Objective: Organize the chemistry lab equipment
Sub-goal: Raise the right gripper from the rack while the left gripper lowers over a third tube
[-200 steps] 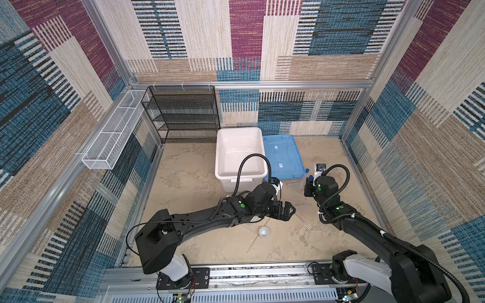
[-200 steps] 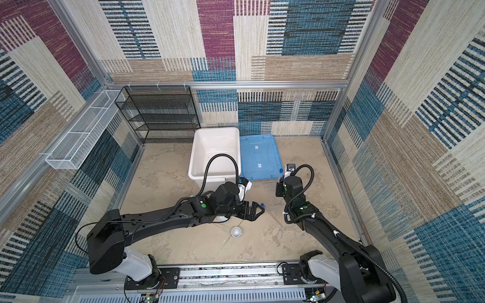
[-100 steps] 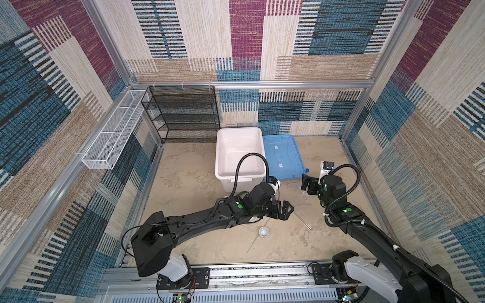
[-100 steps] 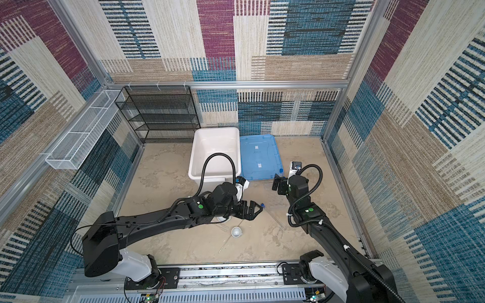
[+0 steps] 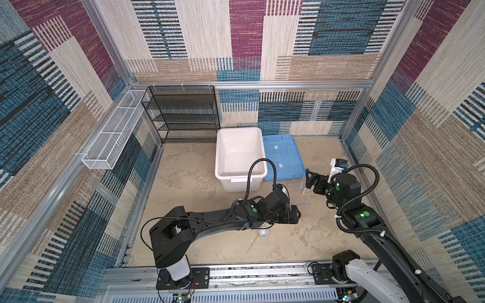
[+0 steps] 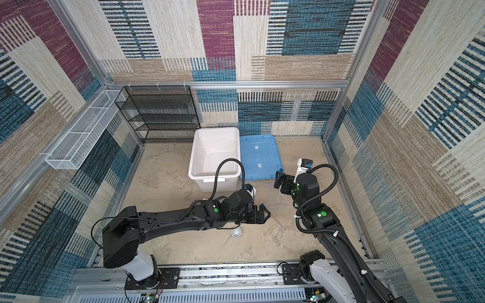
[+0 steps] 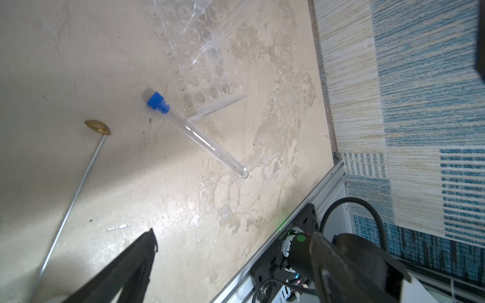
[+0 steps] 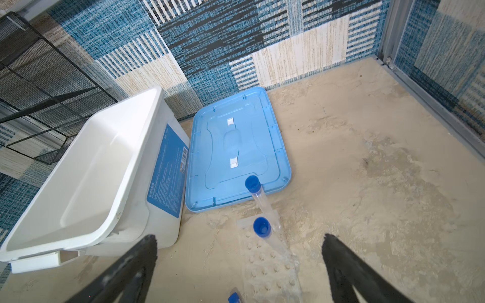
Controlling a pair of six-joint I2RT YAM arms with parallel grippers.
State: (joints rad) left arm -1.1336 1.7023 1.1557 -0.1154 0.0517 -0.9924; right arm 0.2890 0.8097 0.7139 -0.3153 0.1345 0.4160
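2 tubes (image 8: 263,204) upright, right gripper (image 8: 239,236) opened, withdrawn

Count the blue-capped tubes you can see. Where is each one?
3. Two stand in the clear rack: the back tube nearest the blue lid, then the front tube. The loose tube lies flat on the table beside the rack. Others may be hidden.

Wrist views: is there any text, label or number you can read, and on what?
Blue label on the white bin's side: lines of print and a barcode, too small to read.
Black mounting plate in the left wrist view: a white serial string, too blurred to read.
Blue lid: no text.
Nothing else readable.
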